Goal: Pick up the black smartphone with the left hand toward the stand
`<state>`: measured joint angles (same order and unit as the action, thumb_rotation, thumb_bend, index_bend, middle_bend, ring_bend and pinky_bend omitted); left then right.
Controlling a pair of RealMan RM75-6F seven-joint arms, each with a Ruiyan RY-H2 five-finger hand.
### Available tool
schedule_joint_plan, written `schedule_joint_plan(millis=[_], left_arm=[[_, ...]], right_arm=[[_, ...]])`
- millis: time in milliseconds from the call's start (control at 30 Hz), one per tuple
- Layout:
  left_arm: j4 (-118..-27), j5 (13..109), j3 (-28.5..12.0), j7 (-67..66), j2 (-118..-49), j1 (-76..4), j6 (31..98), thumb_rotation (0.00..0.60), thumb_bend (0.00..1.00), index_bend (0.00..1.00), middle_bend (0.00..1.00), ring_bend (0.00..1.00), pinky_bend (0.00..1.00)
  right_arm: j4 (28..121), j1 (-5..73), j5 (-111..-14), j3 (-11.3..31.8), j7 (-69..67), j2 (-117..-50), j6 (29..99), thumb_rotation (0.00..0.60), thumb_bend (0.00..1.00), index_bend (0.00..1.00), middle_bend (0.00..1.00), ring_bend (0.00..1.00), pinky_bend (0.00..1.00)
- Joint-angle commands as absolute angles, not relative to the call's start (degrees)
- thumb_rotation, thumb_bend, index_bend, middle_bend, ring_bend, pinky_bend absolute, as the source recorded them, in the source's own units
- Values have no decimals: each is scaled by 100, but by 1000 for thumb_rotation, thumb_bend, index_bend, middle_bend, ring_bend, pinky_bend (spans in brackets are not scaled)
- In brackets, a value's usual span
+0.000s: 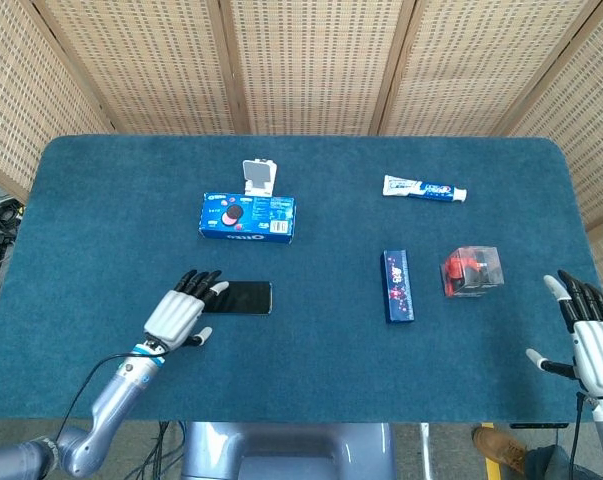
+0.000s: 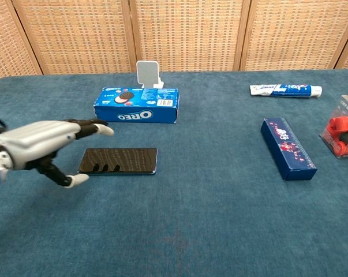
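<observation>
Hovering spread, empty, left hand point(image 1: 177, 311) overlaps smartphone point(image 1: 243, 297) — right hand point(image 1: 587, 340), fingers apart, head-view only.

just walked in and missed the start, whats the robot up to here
The left hand is reaching over the near end of the black smartphone, which lies flat on the blue table. Its fingers are spread above the phone and nothing is gripped yet. The white stand sits behind the Oreo box. The right hand hovers open at the table's edge, holding nothing.
</observation>
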<state>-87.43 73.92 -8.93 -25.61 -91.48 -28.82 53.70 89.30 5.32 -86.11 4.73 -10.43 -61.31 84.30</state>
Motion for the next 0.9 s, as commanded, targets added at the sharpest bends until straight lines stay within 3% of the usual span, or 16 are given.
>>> schedule_joint_plan(millis=[33, 800, 900], left_arm=[[-8310, 6987, -1070, -2755, -9615, -3192, 5134, 600, 334, 4, 0, 0, 0], [-7315, 6224, -1093, -2796, -10335, -3818, 4889, 600, 372, 21, 0, 0, 0], [-7219, 6196, -1065, -2794, -10414, -3857, 4908, 600, 447, 55, 0, 0, 0]], right_arm=[[8927, 536, -8606, 472, -1060, -6127, 8419, 600, 0, 94, 0, 0, 0], [8857, 568, -8518, 498, -1185, -6125, 8327, 600, 0, 95, 0, 0, 0], [8849, 571, -8508, 498, -1197, -6127, 8314, 600, 0, 95, 0, 0, 0]])
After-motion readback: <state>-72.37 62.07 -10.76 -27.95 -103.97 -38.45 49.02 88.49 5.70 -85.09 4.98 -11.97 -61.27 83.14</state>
